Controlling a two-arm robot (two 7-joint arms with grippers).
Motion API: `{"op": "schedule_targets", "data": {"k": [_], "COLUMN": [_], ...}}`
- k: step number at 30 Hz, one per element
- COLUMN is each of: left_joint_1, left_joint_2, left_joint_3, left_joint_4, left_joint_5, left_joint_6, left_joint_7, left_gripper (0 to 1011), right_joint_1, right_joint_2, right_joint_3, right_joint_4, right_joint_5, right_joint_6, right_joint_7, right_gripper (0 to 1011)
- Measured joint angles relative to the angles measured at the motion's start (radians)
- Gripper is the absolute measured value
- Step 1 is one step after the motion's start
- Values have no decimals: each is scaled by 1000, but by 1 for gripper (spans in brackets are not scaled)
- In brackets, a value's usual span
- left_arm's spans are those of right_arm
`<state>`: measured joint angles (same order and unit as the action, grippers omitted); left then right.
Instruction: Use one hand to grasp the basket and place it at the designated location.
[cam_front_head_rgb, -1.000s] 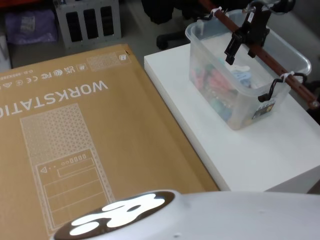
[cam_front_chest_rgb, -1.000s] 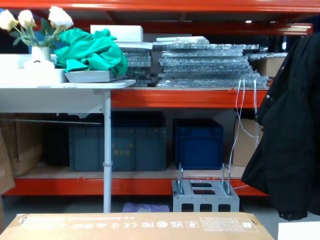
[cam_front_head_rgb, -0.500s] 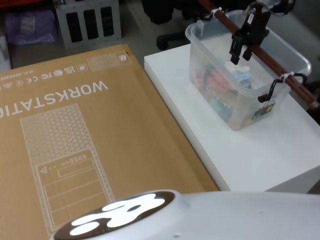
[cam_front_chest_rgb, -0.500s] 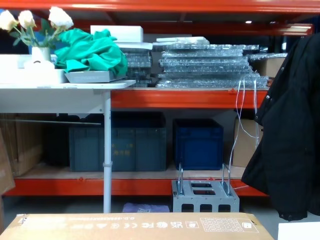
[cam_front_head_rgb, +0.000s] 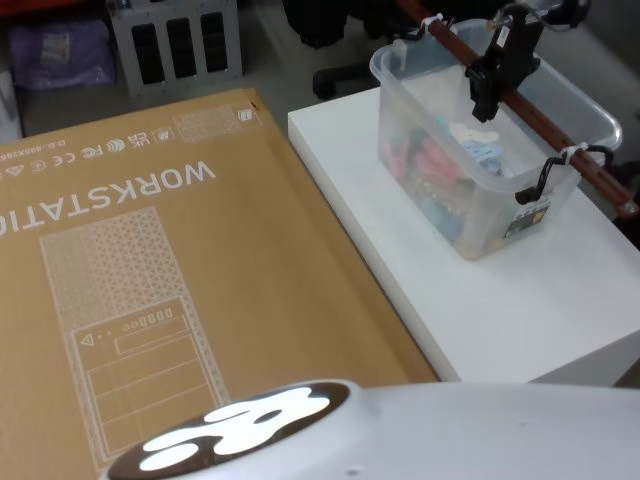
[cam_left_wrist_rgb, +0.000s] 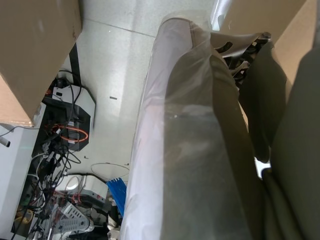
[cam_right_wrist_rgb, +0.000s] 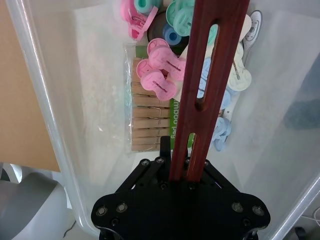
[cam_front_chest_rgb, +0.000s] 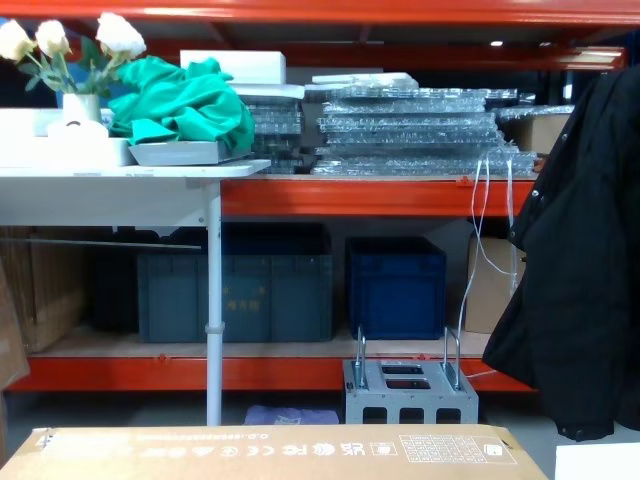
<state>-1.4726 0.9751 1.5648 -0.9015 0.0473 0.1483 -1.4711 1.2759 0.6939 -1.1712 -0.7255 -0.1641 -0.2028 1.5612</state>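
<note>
Right now your right claw (cam_front_head_rgb: 484, 98) is closed tight on the basket's red-brown handle (cam_front_head_rgb: 535, 120). In the right wrist view the slotted bar comes straight up from between the jaws, with no gap on either side. The grip is at about the middle of the bar.

The basket (cam_front_head_rgb: 405, 105) sits directly under the claw, its base on the white table (cam_front_head_rgb: 520, 300). Its long axis runs diagonally, from beyond the claw on its left to nearer you on its right. The handle follows that same line above the open top, and a wire clip (cam_front_head_rgb: 548, 178) holds it at the near short end. Below the claw, inside the tub, lie pink plastic pegs (cam_right_wrist_rgb: 160, 82) and a pack of wooden clothespins (cam_right_wrist_rgb: 147, 120).

For room to move, the largest bare stretch of table is on your side of the claw. To the claw's left, only a narrow strip of table lies between the tub wall and the table edge. The big cardboard box (cam_front_head_rgb: 180, 290) lies just past that edge. On the claw's right, the near end of the handle sticks out past the tub. How close the far short end stands to the table's far edge I cannot tell.

Your left arm is parked low, its wrist camera facing floor and cables (cam_left_wrist_rgb: 65, 135).
</note>
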Motion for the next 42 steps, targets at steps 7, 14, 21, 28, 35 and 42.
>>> {"op": "schedule_targets", "data": {"k": [7, 14, 21, 28, 35, 42], "left_joint_1": [0, 0, 0, 0, 0, 0], "left_joint_2": [0, 0, 0, 0, 0, 0], "left_joint_3": [0, 0, 0, 0, 0, 0], "left_joint_4": [0, 0, 0, 0, 0, 0], "left_joint_5": [0, 0, 0, 0, 0, 0], "left_joint_6": [0, 0, 0, 0, 0, 0], "left_joint_7": [0, 0, 0, 0, 0, 0], "left_gripper": [0, 0, 0, 0, 0, 0], "right_joint_1": [1, 6, 15, 20, 27, 42], "right_joint_2": [4, 18, 39, 60, 67, 69], "right_joint_3": [-1, 1, 7, 12, 14, 14], "right_joint_4": [-6, -29, -70, -105, -117, -131], "right_joint_5": [0, 0, 1, 7, 12, 12], "right_joint_6": [2, 8, 24, 34, 35, 25], "right_joint_7": [-1, -7, -7, -3, -2, 1], "right_gripper": [3, 0, 1, 1, 1, 0]}}
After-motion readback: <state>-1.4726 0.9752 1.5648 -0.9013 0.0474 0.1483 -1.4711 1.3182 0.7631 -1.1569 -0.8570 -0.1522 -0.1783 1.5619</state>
